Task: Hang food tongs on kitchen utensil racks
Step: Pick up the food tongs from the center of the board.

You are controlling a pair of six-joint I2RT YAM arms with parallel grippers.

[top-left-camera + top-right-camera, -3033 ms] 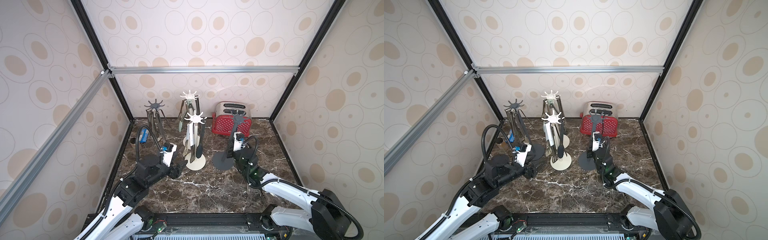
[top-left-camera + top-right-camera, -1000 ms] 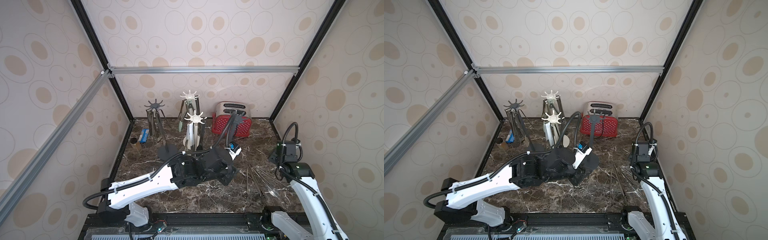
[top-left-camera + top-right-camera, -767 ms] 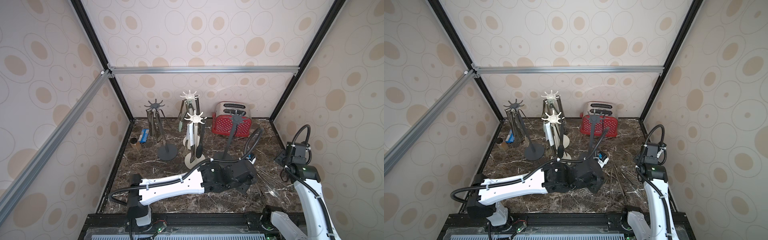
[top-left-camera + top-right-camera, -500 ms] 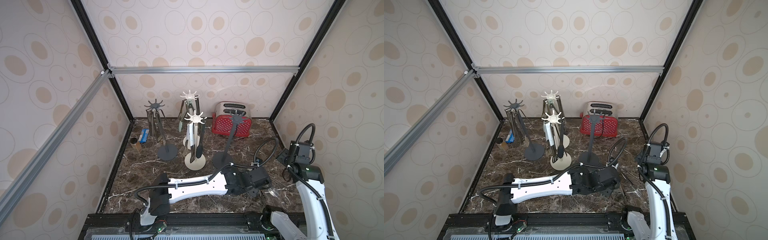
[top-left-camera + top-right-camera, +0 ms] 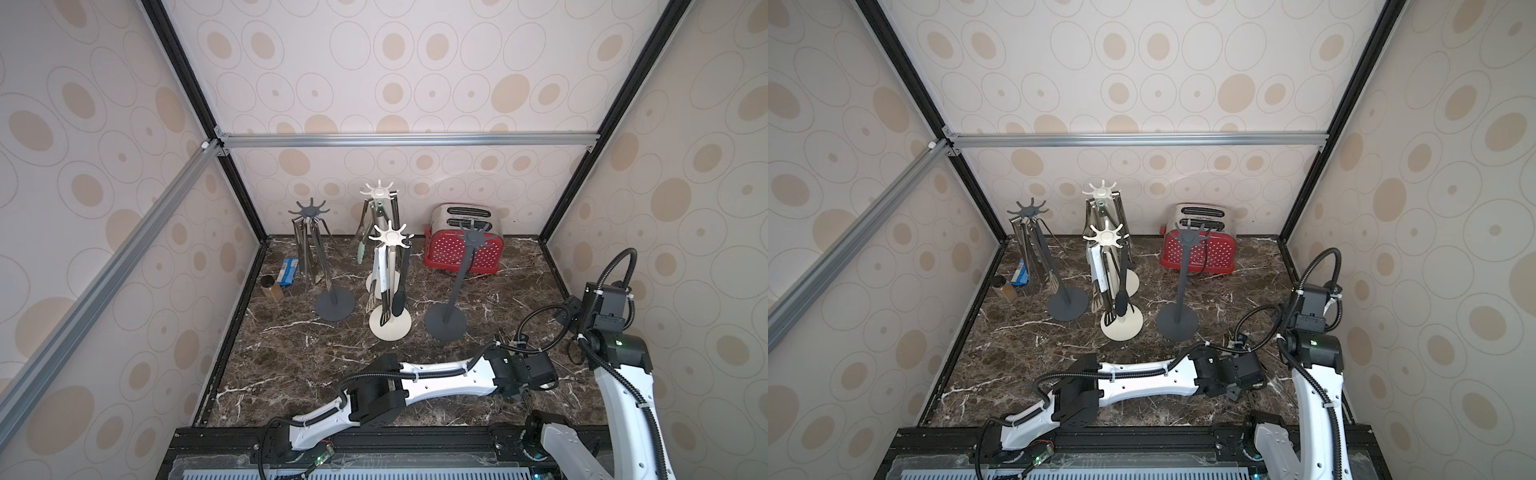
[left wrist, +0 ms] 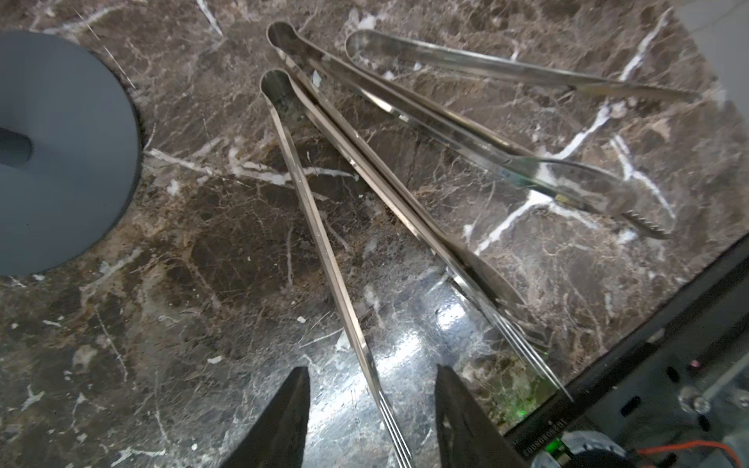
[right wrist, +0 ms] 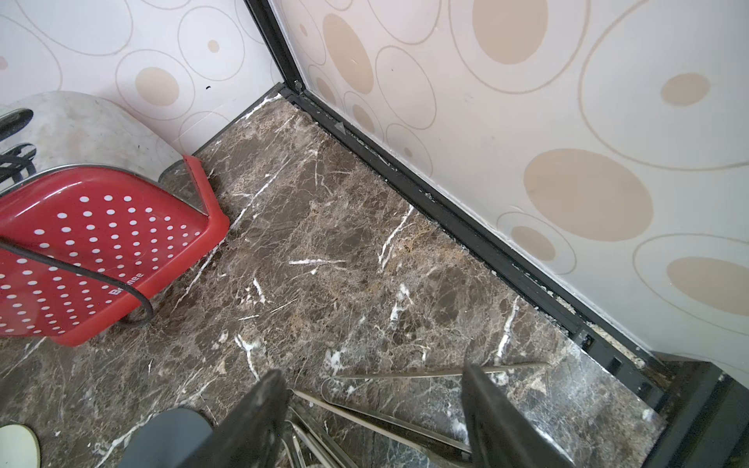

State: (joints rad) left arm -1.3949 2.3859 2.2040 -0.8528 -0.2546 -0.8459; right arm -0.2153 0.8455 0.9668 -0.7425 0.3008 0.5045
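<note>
My left gripper [image 6: 373, 369], spread, hovers above the steel food tongs [image 6: 314, 210] lying on the marble surface [image 6: 202, 263] beside a dark grey utensil rack [image 6: 60, 162]. My right gripper [image 7: 373, 370] hangs spread, empty.

Dark grey star-crowned pole rack [image 5: 445, 322] stands before red dotted toaster [image 5: 440, 253]; tongs [image 5: 303, 257] hang from three other racks [image 5: 390, 237]; white left arm [image 5: 440, 374] stretched low over brown marble tabletop [image 5: 291, 353].
</note>
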